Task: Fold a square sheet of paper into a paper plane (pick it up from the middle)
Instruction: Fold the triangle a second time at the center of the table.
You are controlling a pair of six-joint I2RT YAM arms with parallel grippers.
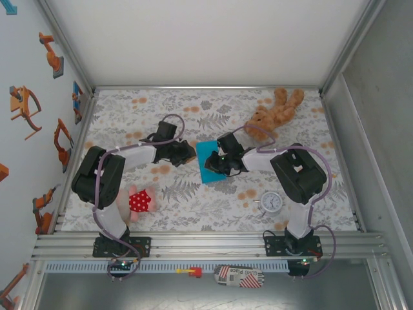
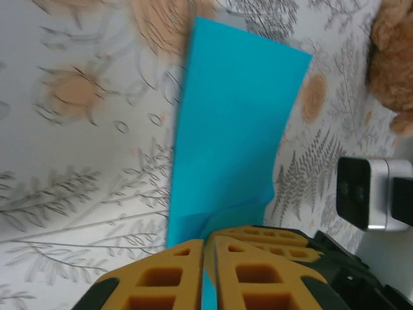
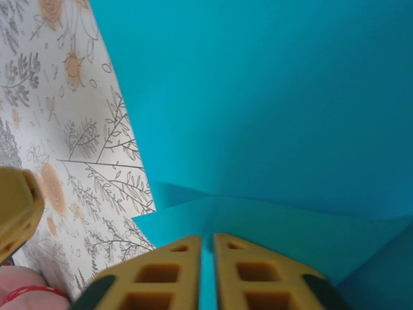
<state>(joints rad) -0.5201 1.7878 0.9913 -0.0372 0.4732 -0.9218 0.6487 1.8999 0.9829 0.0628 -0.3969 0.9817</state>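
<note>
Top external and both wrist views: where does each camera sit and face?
Top external: above and behind the bases, looking down at the floral table; both arms show.
Left wrist: on the left arm, looking along the left fingers, closed near the turquoise paper sheet.
Right wrist: on the right arm, looking along the right fingers, closed on the same sheet.
Shared: the sheet in all three; the teddy bear in top and left wrist.
</note>
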